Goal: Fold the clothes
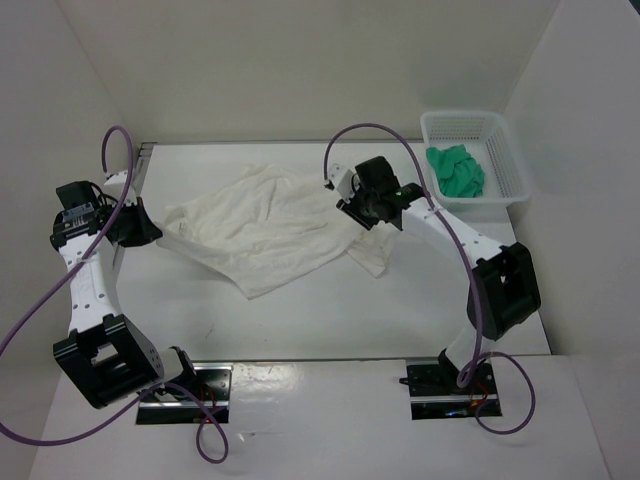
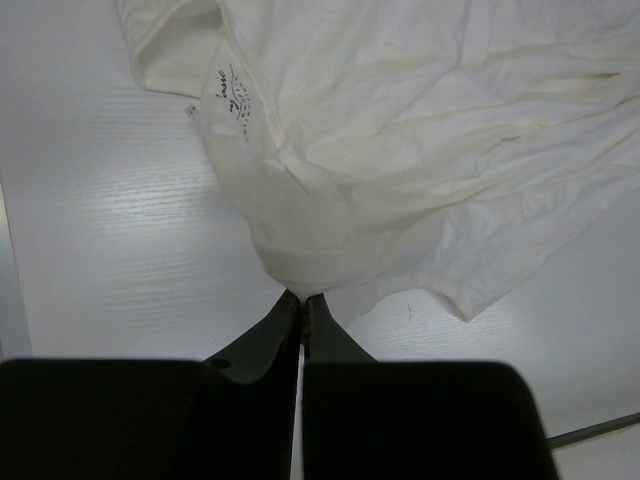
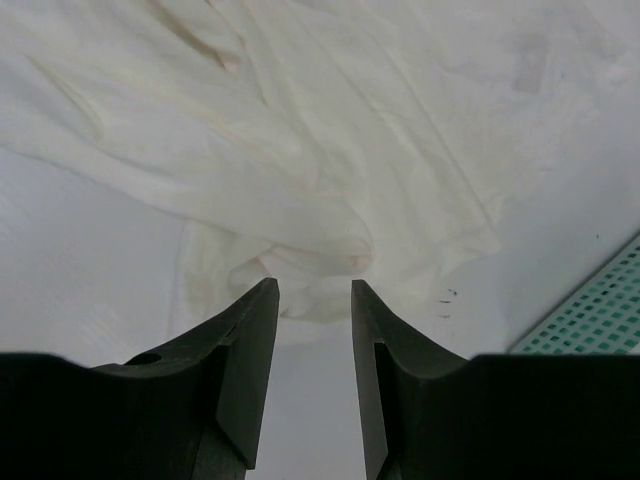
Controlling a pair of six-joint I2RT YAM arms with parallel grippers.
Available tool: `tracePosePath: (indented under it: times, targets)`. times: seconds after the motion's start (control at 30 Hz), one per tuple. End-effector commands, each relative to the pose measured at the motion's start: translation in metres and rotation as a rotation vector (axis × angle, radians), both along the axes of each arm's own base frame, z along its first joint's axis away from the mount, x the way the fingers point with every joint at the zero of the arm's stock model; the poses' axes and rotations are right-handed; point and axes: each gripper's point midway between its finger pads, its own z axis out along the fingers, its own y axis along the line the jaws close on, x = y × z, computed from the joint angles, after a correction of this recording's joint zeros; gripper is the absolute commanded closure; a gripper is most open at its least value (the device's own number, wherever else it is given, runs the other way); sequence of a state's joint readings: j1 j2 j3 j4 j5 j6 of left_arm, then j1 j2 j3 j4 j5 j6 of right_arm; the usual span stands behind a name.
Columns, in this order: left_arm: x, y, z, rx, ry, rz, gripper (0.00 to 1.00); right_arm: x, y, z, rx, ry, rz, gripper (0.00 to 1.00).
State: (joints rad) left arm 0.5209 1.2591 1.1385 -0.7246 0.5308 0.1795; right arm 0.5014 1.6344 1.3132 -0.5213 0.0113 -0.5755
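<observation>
White garment is lying spread and wrinkled on the desk, mid-left to center. Left tool is pressed together at the garment's left corner, where the fabric is bunching to a point at the tips; it's probably pinching it, though the view is tight. Right tool is standing spread, hovering just short of a bunched fold at the garment's right corner, nothing between the jaws. Green cloth is sitting in the white mesh basket at far right.

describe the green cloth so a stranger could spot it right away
Find the white mesh basket at the table's far right corner. The green cloth lies crumpled inside it. The big garment spread mid-table is plain white; this one is small and bright green.
</observation>
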Motion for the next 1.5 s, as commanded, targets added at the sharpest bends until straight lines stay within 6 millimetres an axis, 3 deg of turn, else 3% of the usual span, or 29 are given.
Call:
tracePosePath:
  times: [0.0,0.33,0.9,1.03,1.07,1.13,1.23,1.33,1.37,1.47]
  targets:
    - [0.001,-0.005,0.002,-0.014,-0.024,-0.021,1.00,-0.011,0.000,0.000,0.015,0.025,0.022,0.57]
    - [0.000,-0.006,0.001,-0.019,-0.016,-0.021,1.00,-0.026,0.004,-0.050,-0.020,0.184,0.066,0.57]
    - [0.000,-0.006,-0.002,-0.023,-0.008,-0.021,1.00,-0.044,0.008,-0.094,-0.062,0.329,0.112,0.56]
    - [0.000,-0.006,-0.002,-0.023,-0.008,-0.021,1.00,-0.045,0.010,-0.097,-0.057,0.341,0.130,0.66]
    - [0.000,-0.006,-0.002,-0.023,-0.008,-0.021,1.00,-0.042,0.010,-0.097,-0.061,0.329,0.124,0.76]
    - [0.000,-0.006,-0.002,-0.023,-0.008,-0.021,1.00,-0.040,0.010,-0.096,-0.073,0.312,0.110,0.86]
    - [0.000,-0.006,-0.002,-0.023,-0.008,-0.021,1.00,-0.030,0.003,-0.073,-0.102,0.212,0.064,0.95]
    - [0.000,-0.006,-0.002,-0.023,-0.008,-0.021,1.00,-0.021,-0.005,-0.029,-0.103,0.076,0.023,0.98]
    - [0.000,-0.006,-0.002,-0.023,-0.008,-0.021,1.00,-0.017,-0.010,0.003,-0.084,-0.015,-0.005,0.99]
    - [0.000,-0.006,-0.002,-0.023,-0.008,-0.021,1.00,-0.025,-0.014,0.044,-0.061,-0.151,0.022,1.00]
